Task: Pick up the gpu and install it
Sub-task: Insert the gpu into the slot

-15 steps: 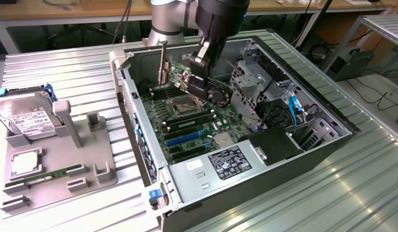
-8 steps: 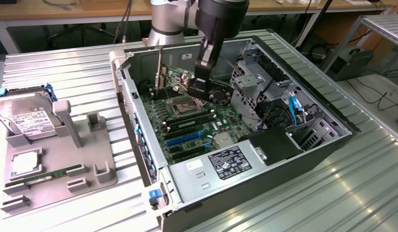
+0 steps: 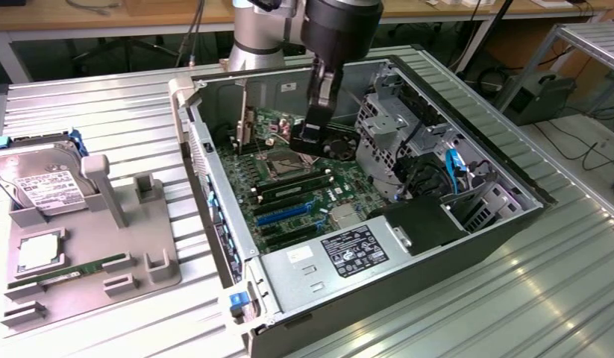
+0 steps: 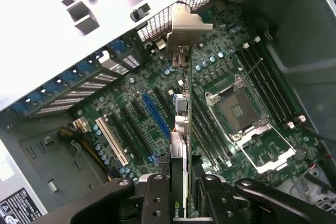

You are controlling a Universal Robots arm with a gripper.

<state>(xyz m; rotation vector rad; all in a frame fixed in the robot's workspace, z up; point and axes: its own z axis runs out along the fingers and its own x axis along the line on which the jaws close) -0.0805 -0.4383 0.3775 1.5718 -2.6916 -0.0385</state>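
Table: a ribbed metal table (image 3: 545, 298) holds everything.
Computer case: the big open case (image 3: 386, 261) lies on its side in the middle of the table.
Tray: a grey tray (image 3: 137, 246) sits beside the case, on the exterior view's left.
Robot arm: the arm (image 3: 342, 26) reaches down from above into the case.
Motherboard: the green motherboard (image 4: 131, 103) covers the floor of the case.
Hard drive: a silver hard drive (image 3: 43, 183) with a white label stands in the tray.
Gripper: the gripper (image 4: 182, 190) is inside the case, above the motherboard, and its two black fingers (image 4: 157, 198) pinch the gpu from both sides.
Gpu: the gpu (image 4: 178, 145) stands on its thin edge between the fingers. It sticks out past them over the motherboard, just beside a blue slot (image 4: 155, 116). Its silver bracket (image 4: 186, 24) is at the far end, near the case wall with the small holes. You cannot tell if it touches the board.
RAM stick: a thin green stick (image 3: 73, 272) lies in the tray, well apart from the gripper.
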